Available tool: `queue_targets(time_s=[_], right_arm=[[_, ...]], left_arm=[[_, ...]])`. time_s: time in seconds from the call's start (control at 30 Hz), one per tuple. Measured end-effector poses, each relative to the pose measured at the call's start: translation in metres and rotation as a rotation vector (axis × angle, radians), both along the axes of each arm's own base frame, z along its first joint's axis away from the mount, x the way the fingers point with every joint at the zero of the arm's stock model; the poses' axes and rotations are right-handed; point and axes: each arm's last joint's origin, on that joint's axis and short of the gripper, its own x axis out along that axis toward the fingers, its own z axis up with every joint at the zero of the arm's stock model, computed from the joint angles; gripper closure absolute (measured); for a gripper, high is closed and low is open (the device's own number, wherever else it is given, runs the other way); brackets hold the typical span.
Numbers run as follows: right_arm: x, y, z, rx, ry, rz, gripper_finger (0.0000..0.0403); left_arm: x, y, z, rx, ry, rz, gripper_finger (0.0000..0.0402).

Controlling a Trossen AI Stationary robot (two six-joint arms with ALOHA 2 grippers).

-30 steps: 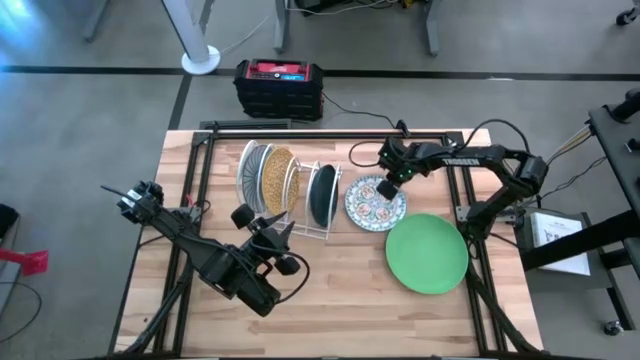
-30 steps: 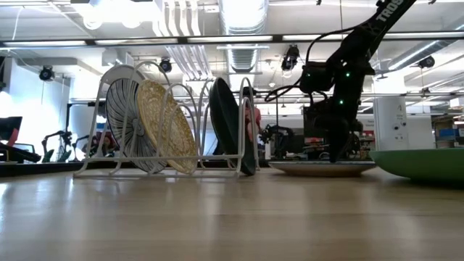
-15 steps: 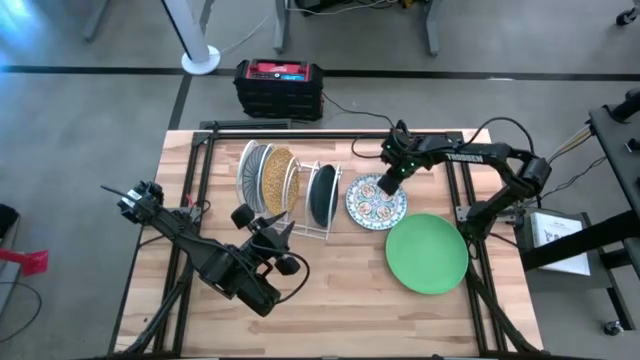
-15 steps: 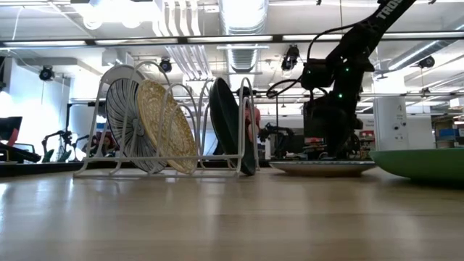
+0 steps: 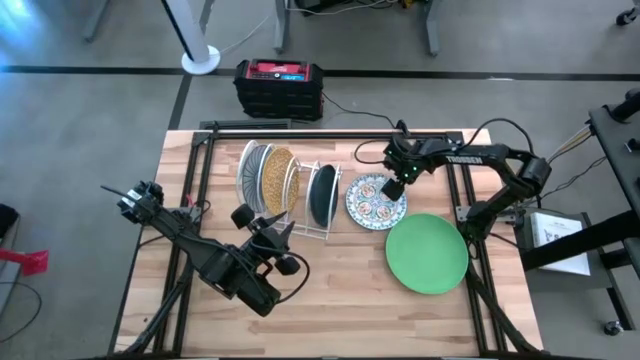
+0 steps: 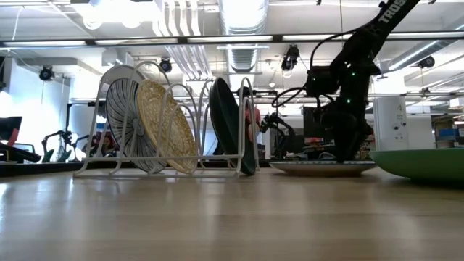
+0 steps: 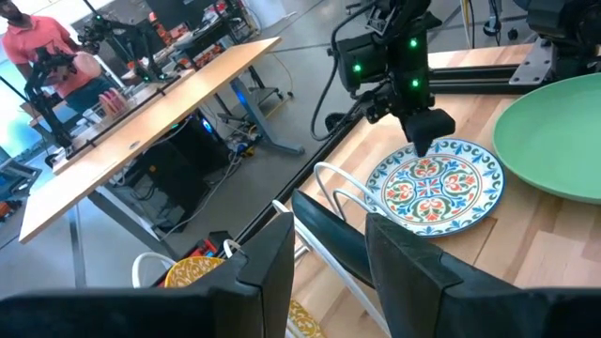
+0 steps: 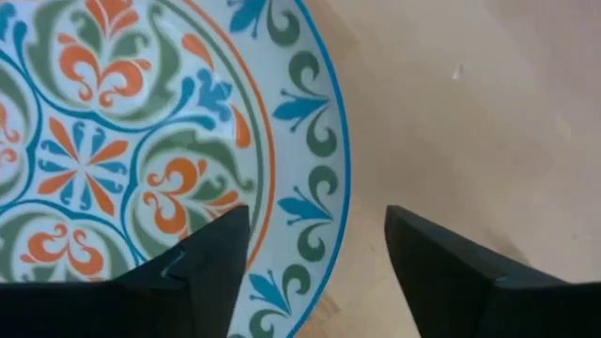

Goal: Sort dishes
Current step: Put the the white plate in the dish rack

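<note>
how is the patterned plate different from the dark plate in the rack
The patterned plate lies flat on the table; the dark plate stands on edge in the white wire rack. The patterned plate is white with blue, orange and green motifs; the dark plate is plain. The open right gripper hovers over the patterned plate only. Both are round.

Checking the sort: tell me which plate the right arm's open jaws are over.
The floral patterned plate, flat on the table between the rack and the green plate. The right gripper hangs over its rim.
</note>
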Motion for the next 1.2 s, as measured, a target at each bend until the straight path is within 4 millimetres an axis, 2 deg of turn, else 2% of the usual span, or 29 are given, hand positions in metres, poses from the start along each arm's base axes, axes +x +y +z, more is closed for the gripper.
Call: queue_targets(time_s=[0.17, 0.33, 0.5, 0.7, 0.93, 1.2], right_arm=[[-0.002, 0.004, -0.012, 0.038, -0.044, 0.008, 0.0145], [-0.002, 0.002, -0.014, 0.041, -0.098, -0.008, 0.0159], [-0.002, 0.002, -0.017, 0.037, -0.115, -0.012, 0.0209], [-0.004, 0.003, -0.022, 0.019, -0.151, -0.028, 0.0298], [-0.003, 0.001, -0.019, -0.023, -0.161, -0.031, 0.0387], [-0.013, 0.007, 0.003, -0.105, -0.172, -0.046, 0.0401]], left_arm=[[0.0, 0.0, 0.0, 0.0, 0.0, 0.001, 0.0279], [0.0, 0.0, 0.0, 0.0, 0.0, 0.002, 0.0279], [0.0, 0.0, 0.0, -0.001, -0.001, 0.002, 0.0279], [0.0, 0.001, 0.0, -0.001, -0.001, 0.002, 0.0279], [0.001, 0.001, 0.0, -0.003, -0.005, 0.005, 0.0279], [0.001, 0.002, 0.0, -0.004, -0.008, 0.007, 0.0279]])
